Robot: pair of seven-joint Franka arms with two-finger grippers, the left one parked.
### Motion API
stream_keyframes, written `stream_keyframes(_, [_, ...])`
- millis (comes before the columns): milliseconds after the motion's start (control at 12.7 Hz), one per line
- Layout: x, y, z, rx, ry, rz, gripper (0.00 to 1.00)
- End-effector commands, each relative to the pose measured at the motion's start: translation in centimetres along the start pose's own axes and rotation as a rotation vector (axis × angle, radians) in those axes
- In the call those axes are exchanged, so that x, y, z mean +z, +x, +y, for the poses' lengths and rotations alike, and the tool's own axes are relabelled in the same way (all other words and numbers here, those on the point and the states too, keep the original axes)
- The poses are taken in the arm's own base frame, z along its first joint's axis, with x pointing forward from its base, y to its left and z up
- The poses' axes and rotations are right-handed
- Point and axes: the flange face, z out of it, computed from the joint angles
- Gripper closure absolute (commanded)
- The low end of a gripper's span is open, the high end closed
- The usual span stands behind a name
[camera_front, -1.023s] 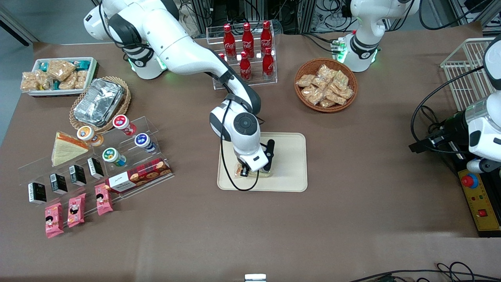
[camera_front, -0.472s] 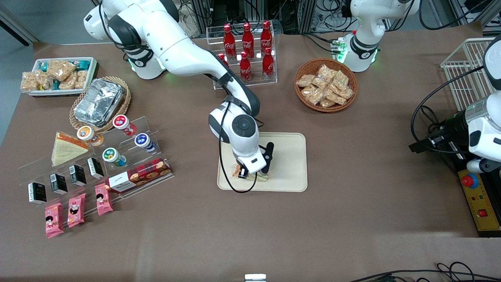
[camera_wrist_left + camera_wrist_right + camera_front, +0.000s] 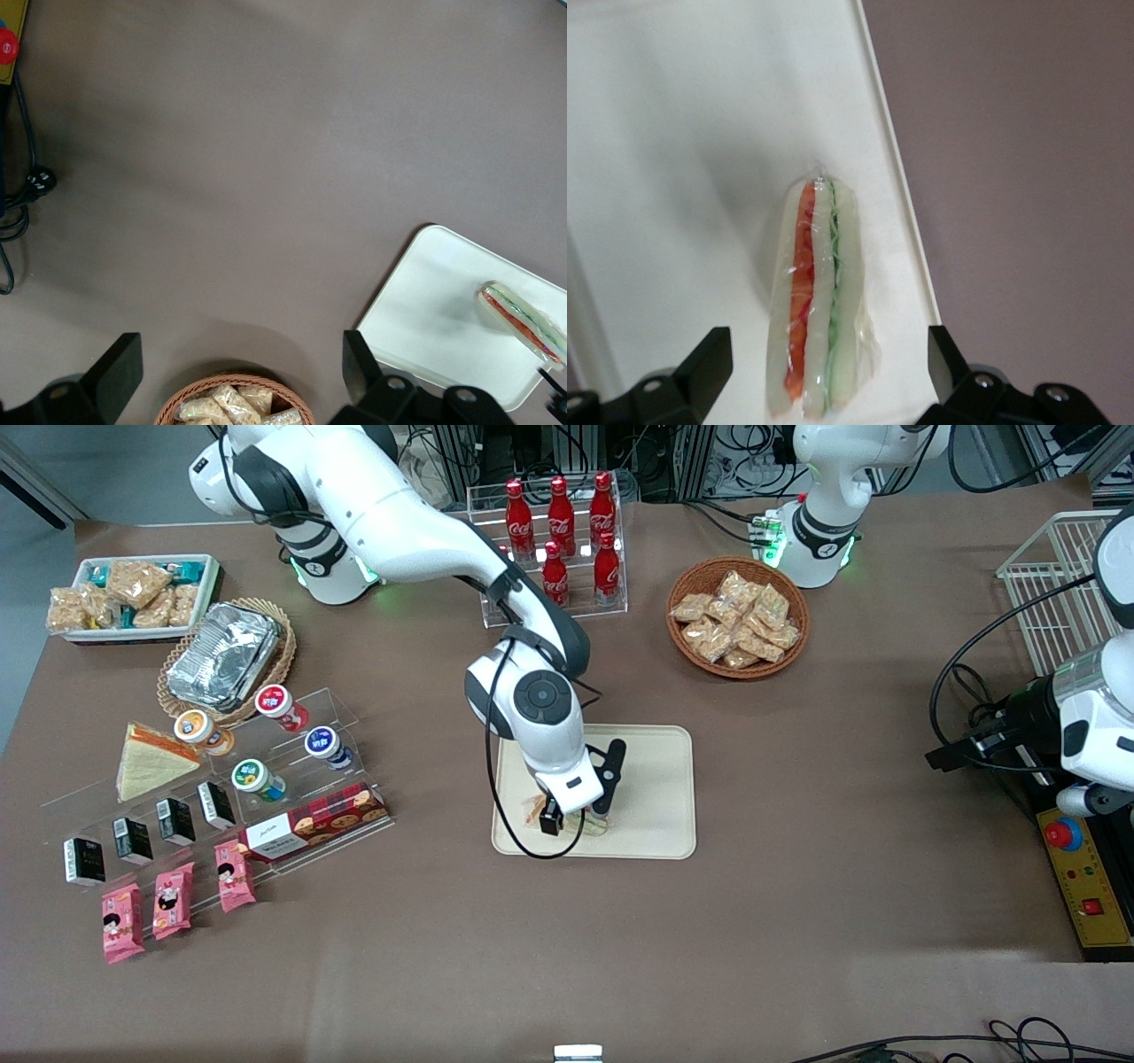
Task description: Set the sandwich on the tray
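Observation:
The sandwich (image 3: 815,301) lies wrapped on the tray (image 3: 673,177), close to the rim nearest the front camera, with its orange-red and green stripes facing up. My right gripper (image 3: 830,390) hangs just above it, open, its two black fingers (image 3: 700,367) wide apart on either side and clear of the wrap. In the front view the gripper (image 3: 576,819) hides most of the sandwich (image 3: 534,811) on the cream tray (image 3: 656,797). The left wrist view also catches the sandwich (image 3: 523,320) on the tray (image 3: 425,310).
A second wedge (image 3: 149,762) lies by the acrylic stand of cups and packets (image 3: 257,779) toward the working arm's end. A cola bottle rack (image 3: 558,540) and a wicker basket of snacks (image 3: 737,615) stand farther from the front camera than the tray.
The right arm's wrist and elbow have lifted slightly over the tray. The sandwich has stayed where it lies.

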Motion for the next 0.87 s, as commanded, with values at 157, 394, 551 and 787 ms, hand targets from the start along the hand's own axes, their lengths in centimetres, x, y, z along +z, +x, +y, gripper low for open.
stream_keyframes(157, [-10.8, -4.4, 4.2, 0.141, 0.093, 0.029, 0.02])
stream_keyframes(394, [-17.1, -8.8, 7.4, 0.351, 0.108, 0.021, 0.02])
stream_keyframes(551, [-20.4, -12.1, 9.6, 0.493, 0.113, 0.014, 0.02])
stream_keyframes(787, [-24.7, -17.7, 12.8, 0.588, 0.117, 0.015, 0.02])
